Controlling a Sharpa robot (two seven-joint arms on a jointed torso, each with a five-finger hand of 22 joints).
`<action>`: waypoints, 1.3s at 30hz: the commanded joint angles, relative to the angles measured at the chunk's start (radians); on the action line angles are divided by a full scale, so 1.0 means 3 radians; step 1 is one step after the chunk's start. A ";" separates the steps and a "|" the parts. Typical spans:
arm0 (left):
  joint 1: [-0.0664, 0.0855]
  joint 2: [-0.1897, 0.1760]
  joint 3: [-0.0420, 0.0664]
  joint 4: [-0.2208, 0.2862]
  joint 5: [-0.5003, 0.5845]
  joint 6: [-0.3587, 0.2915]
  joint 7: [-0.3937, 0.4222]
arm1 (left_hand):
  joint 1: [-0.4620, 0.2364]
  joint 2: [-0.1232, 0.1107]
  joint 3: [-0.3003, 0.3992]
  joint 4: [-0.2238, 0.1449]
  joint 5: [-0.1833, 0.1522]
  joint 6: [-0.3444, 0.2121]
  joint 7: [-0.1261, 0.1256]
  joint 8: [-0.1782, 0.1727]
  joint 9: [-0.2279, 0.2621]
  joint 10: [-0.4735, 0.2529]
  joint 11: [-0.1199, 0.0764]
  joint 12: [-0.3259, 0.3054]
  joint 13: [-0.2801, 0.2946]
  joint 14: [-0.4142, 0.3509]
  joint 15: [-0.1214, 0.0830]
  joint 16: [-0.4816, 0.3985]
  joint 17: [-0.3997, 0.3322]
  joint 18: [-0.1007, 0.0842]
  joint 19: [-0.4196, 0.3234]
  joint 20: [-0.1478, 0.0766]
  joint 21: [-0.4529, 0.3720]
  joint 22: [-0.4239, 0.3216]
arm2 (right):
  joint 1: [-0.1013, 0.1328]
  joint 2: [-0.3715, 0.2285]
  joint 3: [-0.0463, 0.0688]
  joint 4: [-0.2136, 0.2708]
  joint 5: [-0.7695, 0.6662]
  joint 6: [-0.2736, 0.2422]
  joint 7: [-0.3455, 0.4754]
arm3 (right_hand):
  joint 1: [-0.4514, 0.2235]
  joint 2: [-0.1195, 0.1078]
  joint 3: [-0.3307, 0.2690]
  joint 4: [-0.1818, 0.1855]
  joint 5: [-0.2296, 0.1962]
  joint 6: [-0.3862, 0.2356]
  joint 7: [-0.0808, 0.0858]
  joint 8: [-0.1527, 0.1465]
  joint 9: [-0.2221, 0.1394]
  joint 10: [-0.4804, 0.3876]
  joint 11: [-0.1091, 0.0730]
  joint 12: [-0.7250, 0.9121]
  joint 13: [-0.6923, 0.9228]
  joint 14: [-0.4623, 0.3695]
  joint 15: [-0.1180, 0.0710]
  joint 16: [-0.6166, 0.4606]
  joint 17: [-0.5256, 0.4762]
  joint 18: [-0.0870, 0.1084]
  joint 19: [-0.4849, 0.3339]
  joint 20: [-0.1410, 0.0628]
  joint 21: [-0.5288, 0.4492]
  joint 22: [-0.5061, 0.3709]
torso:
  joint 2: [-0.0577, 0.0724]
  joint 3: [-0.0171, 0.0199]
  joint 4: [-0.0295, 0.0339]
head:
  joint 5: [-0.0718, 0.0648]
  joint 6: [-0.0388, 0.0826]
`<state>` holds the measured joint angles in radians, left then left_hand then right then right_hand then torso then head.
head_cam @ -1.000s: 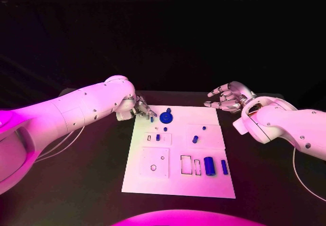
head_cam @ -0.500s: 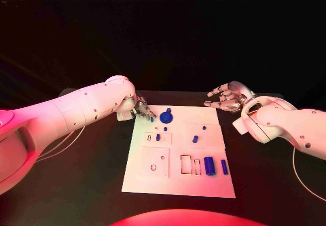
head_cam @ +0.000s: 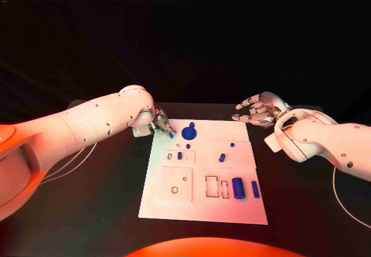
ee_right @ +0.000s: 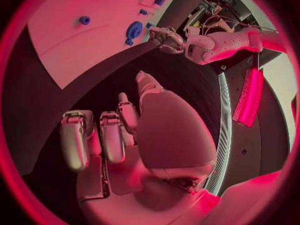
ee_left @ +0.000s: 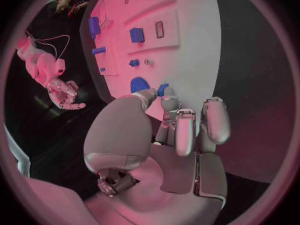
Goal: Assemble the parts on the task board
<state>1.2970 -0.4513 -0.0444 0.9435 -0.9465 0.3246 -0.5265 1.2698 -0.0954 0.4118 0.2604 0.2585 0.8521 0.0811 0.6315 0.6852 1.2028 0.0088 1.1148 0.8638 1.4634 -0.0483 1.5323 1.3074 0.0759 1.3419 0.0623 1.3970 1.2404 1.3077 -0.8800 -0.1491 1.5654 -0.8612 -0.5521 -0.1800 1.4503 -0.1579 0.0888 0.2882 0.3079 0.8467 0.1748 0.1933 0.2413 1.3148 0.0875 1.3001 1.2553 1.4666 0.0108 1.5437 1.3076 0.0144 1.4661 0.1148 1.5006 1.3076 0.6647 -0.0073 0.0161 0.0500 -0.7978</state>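
Note:
The white task board (head_cam: 201, 203) lies mid-table, also in the left wrist view (ee_left: 187, 50) and the right wrist view (ee_right: 75, 40). My left hand (head_cam: 160, 123) hovers at the board's far left corner and is about to pinch a small blue part (ee_left: 164, 89) between thumb and fingertip, beside a round blue part (head_cam: 189, 133). Small blue pegs (head_cam: 188, 146) and short pieces (head_cam: 222, 158) stand on the board. Two blue cylinders (head_cam: 239, 188) lie near its right edge. My right hand (head_cam: 257, 111) hangs off the far right corner, fingers curled, holding nothing.
Empty cut-outs (head_cam: 211, 186) mark the board's near half. Black table (head_cam: 93, 193) surrounds the board on both sides. My left arm (head_cam: 85, 128) crosses the table's left side, and my right forearm (head_cam: 317, 139) sits at the right.

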 commanded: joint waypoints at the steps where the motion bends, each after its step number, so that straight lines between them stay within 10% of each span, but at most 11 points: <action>1: -0.0003 0.0010 -0.0001 -0.0005 0.0054 -0.0009 0.0046 | 0.0070 0.0017 0.0058 -0.0008 0.0000 -0.0013 -0.0023 0.0018 0.0007 0.0005 -0.0022 0.0014 -0.0003 0.0279 -0.0022 0.0010 0.0635 0.0004 0.0017 -0.0016 0.0018 0.0005 | -0.0002 0.0001 0.0000 0.0002 -0.0038 0.0044 0.0032 | -0.0021 0.0002 0.0013 0.0000 0.0001 0.0030 0.0001 -0.0005 -0.0003 -0.0012 0.0005 -0.0007 0.0002 0.0272 0.0012 -0.0021 0.0550 0.0014 0.0224 0.0012 -0.0013 0.0763 | -0.0002 0.0000 0.0000 | 0.0001 -0.0002; 9: -0.0003 -0.0008 -0.0002 -0.0006 0.0120 -0.0028 0.0055 | 0.0258 0.0023 0.0445 -0.0181 0.0006 -0.0070 -0.0009 0.0070 0.0045 0.0017 -0.0016 0.0006 -0.0022 0.0281 -0.0019 0.0015 0.0641 0.0002 0.0019 -0.0016 0.0025 0.0021 | -0.0002 0.0001 0.0000 -0.0001 -0.0044 0.0054 0.0031 | -0.0020 0.0004 0.0016 -0.0001 0.0004 0.0033 0.0001 -0.0003 -0.0003 -0.0010 0.0005 -0.0004 0.0004 0.0272 0.0012 -0.0020 0.0551 0.0014 0.0224 0.0012 -0.0013 0.0763 | -0.0006 0.0002 0.0002 | 0.0001 -0.0002; 17: -0.0004 -0.0118 -0.0002 0.0115 0.0269 -0.0119 0.0066 | 0.0013 -0.0132 0.1162 -0.0497 0.0018 -0.0085 0.0009 0.0206 0.0149 0.0062 -0.0005 0.0032 -0.0017 0.0278 -0.0007 0.0009 0.0626 0.0003 0.0017 -0.0002 0.0033 0.0033 | -0.0002 -0.0003 0.0000 -0.0004 -0.0044 0.0061 0.0030 | -0.0019 0.0005 0.0018 -0.0001 0.0008 0.0034 0.0000 -0.0003 -0.0003 -0.0009 0.0005 -0.0003 0.0005 0.0272 0.0012 -0.0021 0.0550 0.0014 0.0223 0.0012 -0.0015 0.0762 | -0.0010 0.0003 0.0006 | 0.0014 0.0008; 25: -0.0003 -0.0386 -0.0001 0.0506 0.0450 -0.0299 0.0076 | -0.0337 -0.0207 0.1608 -0.0797 0.0067 -0.0009 -0.0022 0.0296 0.0199 0.0171 -0.0038 0.0110 0.0061 0.0299 -0.0036 0.0034 0.0676 -0.0011 0.0070 -0.0027 0.0078 0.0108 | -0.0002 -0.0016 0.0000 -0.0008 -0.0045 0.0064 0.0030 | -0.0019 0.0005 0.0018 -0.0001 0.0008 0.0034 0.0000 -0.0003 -0.0003 -0.0009 0.0005 -0.0003 0.0005 0.0272 0.0012 -0.0021 0.0550 0.0014 0.0223 0.0012 -0.0015 0.0762 | -0.0017 0.0003 0.0013 | 0.0019 0.0004; 39: -0.0066 -0.0830 -0.0008 0.1274 0.0294 -0.0518 0.0098 | -0.0516 -0.0233 0.1768 -0.0943 0.0190 0.0063 -0.0049 0.0326 0.0202 0.0258 -0.0064 0.0168 0.0132 0.0313 -0.0058 0.0053 0.0716 -0.0028 0.0124 -0.0048 0.0121 0.0182 | -0.0002 -0.0042 -0.0002 -0.0009 -0.0045 0.0073 0.0029 | -0.0019 0.0003 0.0021 -0.0002 0.0015 0.0036 -0.0001 -0.0002 -0.0003 -0.0010 0.0004 -0.0004 0.0003 0.0272 0.0011 -0.0021 0.0549 0.0014 0.0223 0.0011 -0.0016 0.0762 | -0.0026 0.0002 0.0029 | 0.0018 -0.0022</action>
<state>1.2782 -0.6989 -0.0474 1.3144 -0.8339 0.2057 -0.5131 1.1251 -0.1661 0.7466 0.1685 0.3096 0.8585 0.0729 0.7235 0.7451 1.2728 -0.0073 1.1614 0.9024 1.4668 -0.0590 1.5450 1.3073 0.0760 1.3723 0.0465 1.4288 1.2942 1.3077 -0.8922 -0.1496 1.5620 -0.8634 -0.5452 -0.1805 1.4503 -0.1579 0.0888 0.2882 0.3079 0.8538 0.1751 0.1933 0.2414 1.3147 0.0876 1.3001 1.2554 1.4666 0.0108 1.5437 1.3073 0.0144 1.4661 0.1148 1.5006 1.3081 0.6575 -0.0065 0.0234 0.0542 -0.8032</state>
